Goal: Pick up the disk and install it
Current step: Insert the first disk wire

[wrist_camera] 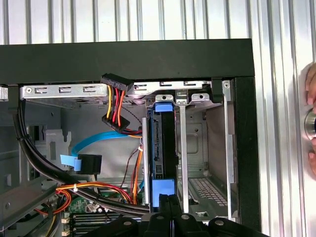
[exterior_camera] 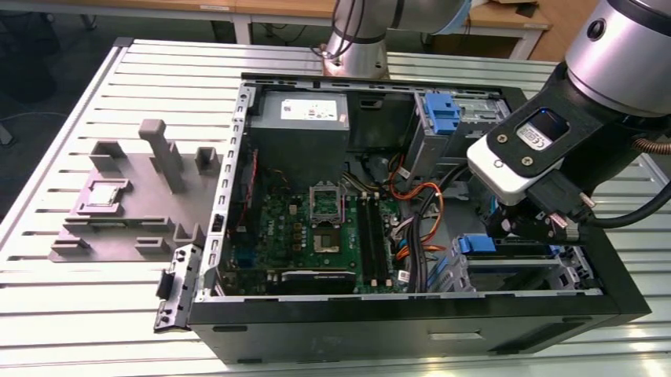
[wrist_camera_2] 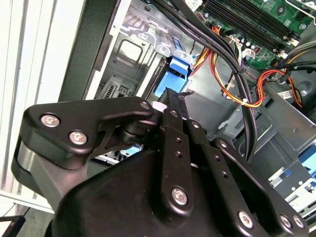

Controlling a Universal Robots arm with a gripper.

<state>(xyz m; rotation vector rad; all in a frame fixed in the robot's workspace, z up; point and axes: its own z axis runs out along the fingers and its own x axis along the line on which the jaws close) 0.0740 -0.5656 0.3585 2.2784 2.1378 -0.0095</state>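
Gripper (wrist_camera: 168,205), fingers together, sits against the upright disk (wrist_camera: 165,143).

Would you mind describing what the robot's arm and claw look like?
The arm is silver-grey and tubular with dark round joint caps and a white wrist block bearing a label. A black cable loops off it. The claw is matte black, built from flat linkage bars fastened with silver screws.

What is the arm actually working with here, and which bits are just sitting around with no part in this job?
In the job: the disk, standing on edge in the drive bay; the gripper, at the disk's blue end.
Just lying about: the grey holder block on the table, the motherboard, the power supply, the coloured cables.
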